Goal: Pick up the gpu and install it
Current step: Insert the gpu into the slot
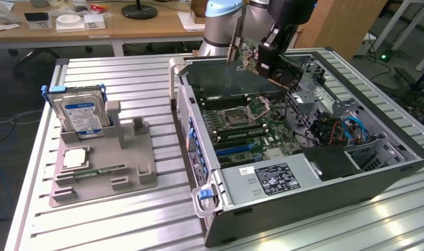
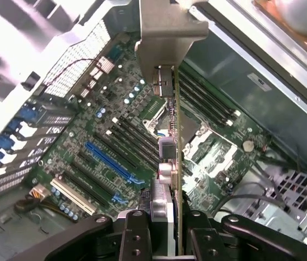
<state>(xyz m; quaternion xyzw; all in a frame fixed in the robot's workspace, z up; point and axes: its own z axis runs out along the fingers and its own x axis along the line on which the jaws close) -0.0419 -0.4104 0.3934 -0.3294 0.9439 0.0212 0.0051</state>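
Right, from the exterior view first: we have the gripper [image 1: 271, 48] up over the far end of the open computer case [image 1: 316, 209], and its fingers are clamped on the gpu [image 1: 250, 55], which hangs clear in the air above the motherboard [image 1: 267, 130], touching nothing below it. Off to the exterior view's left, well apart from the case, the grey fixture [image 1: 128, 175] sits on the slatted table [image 1: 128, 78] with the hard drive [image 1: 82, 115] standing upright in its holder. So the pick-up looks done to us, and we judge we're in the carry-and-align stretch of the install. Now over to the wrist view: we see the gpu [image 2: 164, 81] edge-on, its pale metal bracket at the far end, running straight out from between the black fingers [image 2: 137, 234] of the gripper [image 2: 170, 239], pinched from both sides. Beneath it lies the motherboard [image 2: 88, 136], and the long blue slot [image 2: 110, 163] sits off to one side of the card's line, not under it. Seating the card, by our reckoning, calls for bringing its connector edge over and parallel to a slot, bracket toward the case's rear wall, and a level press, since a tilted card could jam or scrape neighbouring parts.
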